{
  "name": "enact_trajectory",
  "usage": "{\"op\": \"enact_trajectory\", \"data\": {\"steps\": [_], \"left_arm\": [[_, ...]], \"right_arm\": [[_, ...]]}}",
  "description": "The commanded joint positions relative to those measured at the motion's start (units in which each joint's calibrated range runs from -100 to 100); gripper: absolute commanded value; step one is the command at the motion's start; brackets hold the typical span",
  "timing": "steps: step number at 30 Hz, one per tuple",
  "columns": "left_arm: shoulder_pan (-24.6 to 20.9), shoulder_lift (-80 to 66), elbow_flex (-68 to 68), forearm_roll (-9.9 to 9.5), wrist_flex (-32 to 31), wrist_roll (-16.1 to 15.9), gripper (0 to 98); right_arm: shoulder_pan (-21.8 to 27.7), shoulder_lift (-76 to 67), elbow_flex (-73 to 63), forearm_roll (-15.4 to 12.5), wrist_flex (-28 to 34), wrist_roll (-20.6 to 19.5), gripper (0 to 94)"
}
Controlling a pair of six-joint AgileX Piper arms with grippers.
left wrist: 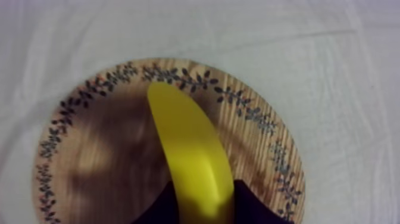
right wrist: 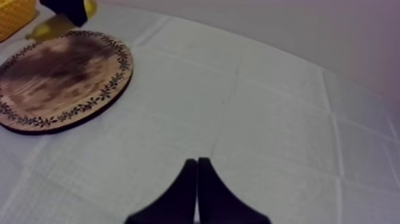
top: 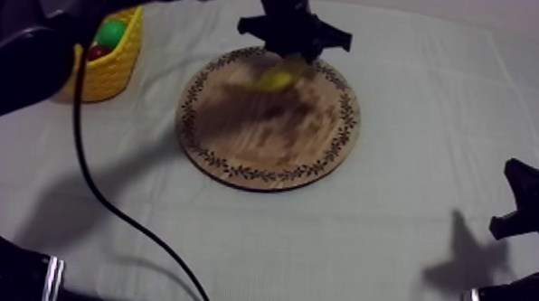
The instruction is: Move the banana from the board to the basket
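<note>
The banana [top: 278, 79] is in the left gripper [top: 289, 49], which hangs over the far part of the round wooden board [top: 264, 147], near its patterned rim. From the left wrist cam, the two black fingers [left wrist: 159, 208] stand one at each side of the banana's near end and pinch it. The rest of the fruit sticks out in front of them, over the board. Its long axis runs straight away from the gripper w/ a light curve, and the free tip points to the board's rim. If it touches the wood or is a bit above it, I cannot tell. The yellow basket [top: 111, 64] stands to the left of the board, apart from the banana, w/ a green fruit [top: 111, 31] and a small red fruit [top: 97, 52] inside. The right gripper [right wrist: 197, 164] is low at the right side of the table over the cloth [top: 412, 235], fingers pressed together, nothing btw. them.
</note>
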Motion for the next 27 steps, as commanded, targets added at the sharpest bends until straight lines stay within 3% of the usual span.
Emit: {"op": "enact_trajectory", "data": {"steps": [1,9,16,27], "left_arm": [[-0.53,-7.31,3.77,0.16,0.76,-0.53,22.8],[-4.47,-26.65,18.16,1.02,3.35,-3.29,21.9],[-8.56,-42.44,30.06,0.09,3.82,-6.66,22.0],[-17.47,-47.65,26.89,-0.95,3.7,-9.58,22.2]], "right_arm": [[0.0,0.0,-0.03,0.02,-0.02,0.0,0.3],[0.0,0.0,-0.03,0.02,-0.02,0.0,0.3],[0.0,0.0,-0.03,0.02,-0.02,0.0,0.3],[0.0,0.0,-0.03,0.02,-0.02,0.0,0.3]]}}
